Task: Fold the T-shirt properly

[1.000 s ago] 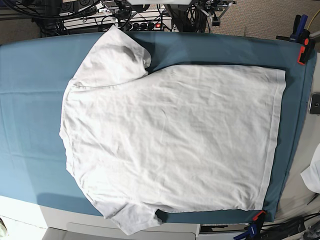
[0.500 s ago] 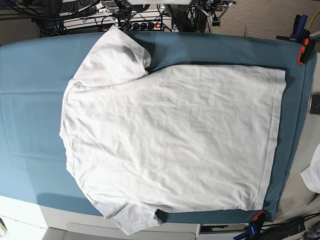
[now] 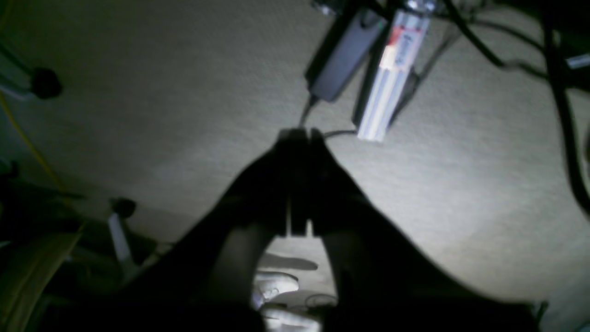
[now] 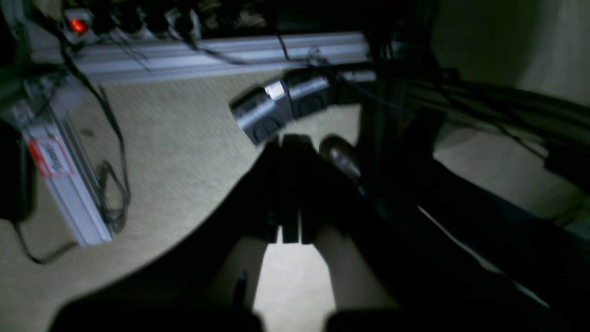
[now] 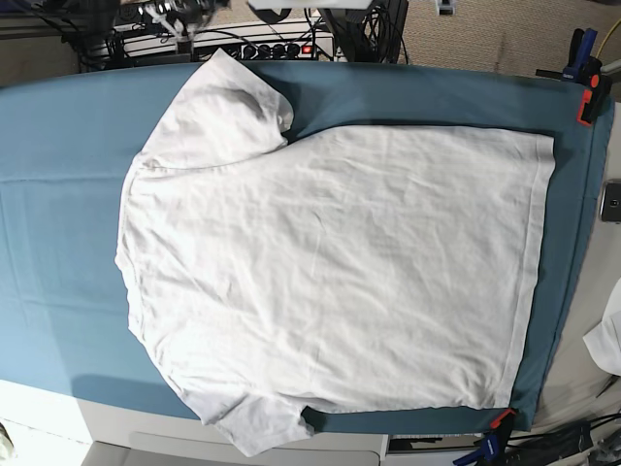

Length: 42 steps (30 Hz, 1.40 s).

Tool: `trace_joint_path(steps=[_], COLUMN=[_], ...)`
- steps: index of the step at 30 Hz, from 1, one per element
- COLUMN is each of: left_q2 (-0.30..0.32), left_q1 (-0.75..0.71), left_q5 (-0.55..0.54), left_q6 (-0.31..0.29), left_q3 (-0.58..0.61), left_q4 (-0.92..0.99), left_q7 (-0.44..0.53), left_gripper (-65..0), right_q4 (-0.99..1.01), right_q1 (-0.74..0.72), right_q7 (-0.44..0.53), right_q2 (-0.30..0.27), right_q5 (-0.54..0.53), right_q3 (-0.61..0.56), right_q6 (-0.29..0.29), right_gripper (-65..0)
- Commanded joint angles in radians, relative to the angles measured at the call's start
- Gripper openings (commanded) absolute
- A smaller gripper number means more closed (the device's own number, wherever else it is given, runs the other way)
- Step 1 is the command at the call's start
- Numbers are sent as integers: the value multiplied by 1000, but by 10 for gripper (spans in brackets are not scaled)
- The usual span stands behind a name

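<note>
T-shirt (image 5: 330, 272): white, short-sleeved, unprinted, lightly wrinkled. Lies spread flat and unfolded on the counter, turned sideways in the base view: bottom hem toward that view's right, shoulders toward its left. One sleeve (image 5: 218, 102) points to the far edge, the other sleeve (image 5: 254, 422) reaches the near edge and overhangs the teal sheet slightly. Stitched hem runs straight down the right side.

Teal sheet (image 5: 58, 194): covers the counter beneath the T-shirt; a wide bare band shows on the base view's left, narrow strips along the far and right sides. Held at the right corners by an orange clamp (image 5: 588, 102) at the far side and another clamp (image 5: 501, 419) at the near side.

White cloth scrap (image 5: 607, 340): at the right margin, off the sheet, well apart from the T-shirt.

Left tool (image 3: 298, 137): seen from its wrist camera as a dark silhouette, jaws brought together with only a thin slit between, gripping nothing. It hangs over beige carpet (image 3: 138, 92), off the counter, near an aluminium rail (image 3: 392, 69) with a red label and a black power brick (image 3: 343, 53).

Right tool (image 4: 290, 143): dark silhouette, jaws likewise pressed nearly together, nothing between them. Below it is carpet, with an aluminium rail (image 4: 207, 55), a power strip with a lit red switch (image 4: 76, 25) and loose cables.

Both tools appear partly at the top edge of the base view; both are clear of the T-shirt.
</note>
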<state>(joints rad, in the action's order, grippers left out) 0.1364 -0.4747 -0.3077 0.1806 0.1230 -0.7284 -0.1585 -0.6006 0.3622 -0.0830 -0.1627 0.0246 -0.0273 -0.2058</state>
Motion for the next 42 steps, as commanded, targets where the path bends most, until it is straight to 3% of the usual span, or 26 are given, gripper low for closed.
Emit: trace_joint_path(steps=[1,5,10,15,17,21,24,28,32,34,36,38,42], left_q2=[18,73,182,323,367,414,415,415,414,411,412,412,412], left_q1=[-58,-281,-537,-716,-762,-799,-790,-727,-660,-637,-621,-612,-608], left_q5=[1,1,1,2,1,0,-13,-37,-37,-37,-35,-23,32], left_q6=[2,-53,-70,-86,-134,-207,-249,-287,-287,-287,-287,-287,-287], left_q3=[1,0,-3,-49,-93,-195,-275,-344,-357,-356,-356,-356,-356], left_q4=[-74,-402,-817,-1144,-1254,-1421,-1488,-1521,-1521,-1521,-1521,-1521,-1521], left_q7=[-5,-7,-6,-24,-70,-153,-167,-167,-206,-221,-225,-227,-239], left_gripper=[-650,-650,-650,-650,-650,-650,-650,-650,-650,-650,-650,-650,-650], right_q4=[-48,-277,-643,-1017,-1151,-1358,-1451,-1445,-1350,-1275,-1189,-1113,-1015], right_q1=[44,232,497,694,731,740,697,525,383,315,244,181,124], right_q7=[7,7,21,-12,-55,-132,-156,-300,-353,-388,-456,-542,-714], right_q2=[-25,-82,-169,-187,-186,-186,-178,-125,-74,-57,-35,-4,56], right_q5=[-3,-68,-118,-187,-252,-370,-542,-713,-838,-905,-998,-1120,-1354], right_q3=[2,2,10,142,220,399,538,705,772,774,774,774,774], right_q6=[3,71,77,78,79,79,85,113,122,186,294,367,590], right_gripper=[-650,-650,-650,-650,-650,-650,-650,-650,-650,-650,-650,-650,-650])
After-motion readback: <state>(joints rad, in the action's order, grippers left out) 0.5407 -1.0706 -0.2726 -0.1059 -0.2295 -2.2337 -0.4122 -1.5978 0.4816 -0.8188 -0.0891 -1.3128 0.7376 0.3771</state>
